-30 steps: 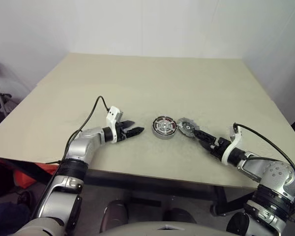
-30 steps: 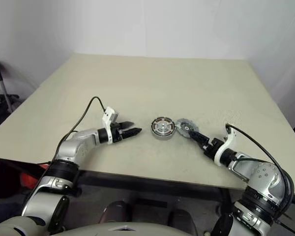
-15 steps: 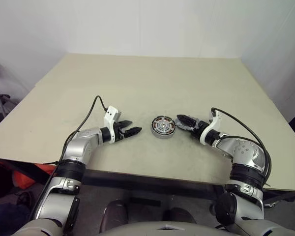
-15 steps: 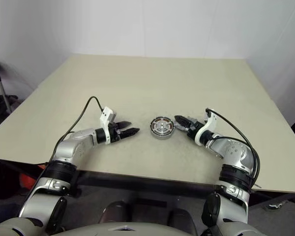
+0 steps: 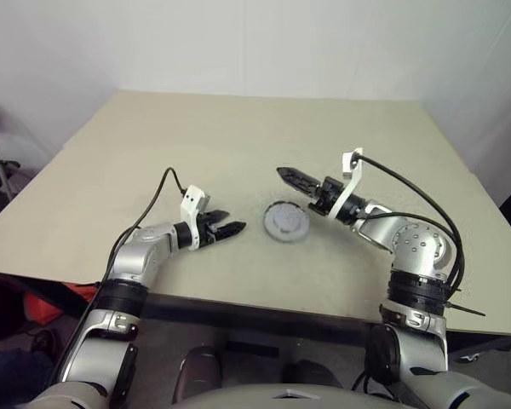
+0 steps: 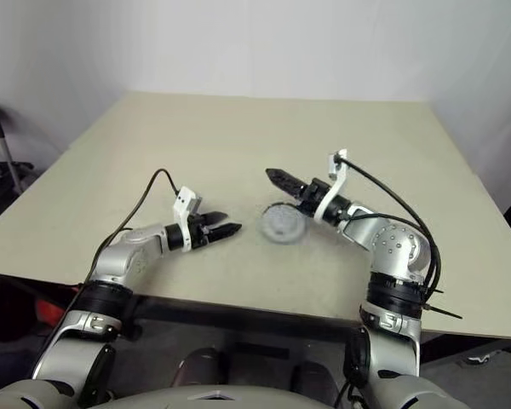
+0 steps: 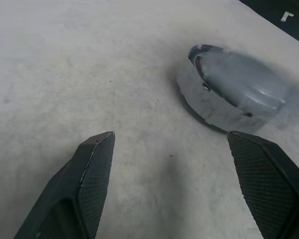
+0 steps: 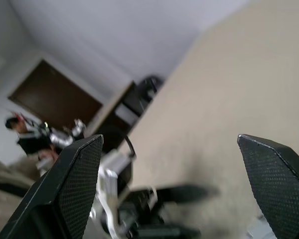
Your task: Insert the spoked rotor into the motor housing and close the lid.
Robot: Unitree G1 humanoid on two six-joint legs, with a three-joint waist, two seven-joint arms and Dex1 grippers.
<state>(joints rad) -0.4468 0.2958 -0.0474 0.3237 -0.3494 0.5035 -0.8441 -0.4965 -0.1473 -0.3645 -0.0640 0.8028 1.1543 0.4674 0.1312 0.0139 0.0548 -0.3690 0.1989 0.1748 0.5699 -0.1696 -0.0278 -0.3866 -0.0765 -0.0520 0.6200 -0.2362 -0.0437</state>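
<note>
The silver-grey lid (image 5: 287, 222) lies on top of the motor housing (image 7: 200, 101) at the table's middle. In the left wrist view the lid (image 7: 241, 85) looks blurred and slightly tilted over the housing's shiny wall. The spoked rotor is hidden under the lid. My right gripper (image 5: 286, 175) hovers open and empty just above and behind the lid, pointing left. To the lid's left, my left gripper (image 5: 233, 224) rests open and empty near the tabletop, aimed at the housing. The left gripper's fingers (image 8: 182, 192) also appear in the right wrist view.
The beige table (image 5: 238, 136) stretches far behind the parts, with its front edge (image 5: 264, 300) close below both arms. A white wall stands behind it. A black cable (image 5: 157, 194) loops up from the left wrist.
The right gripper, which carried the lid beside the housing, has let it go. The lid now covers the housing and the rotor. The right gripper rose and swung left. The left arm stayed put.
</note>
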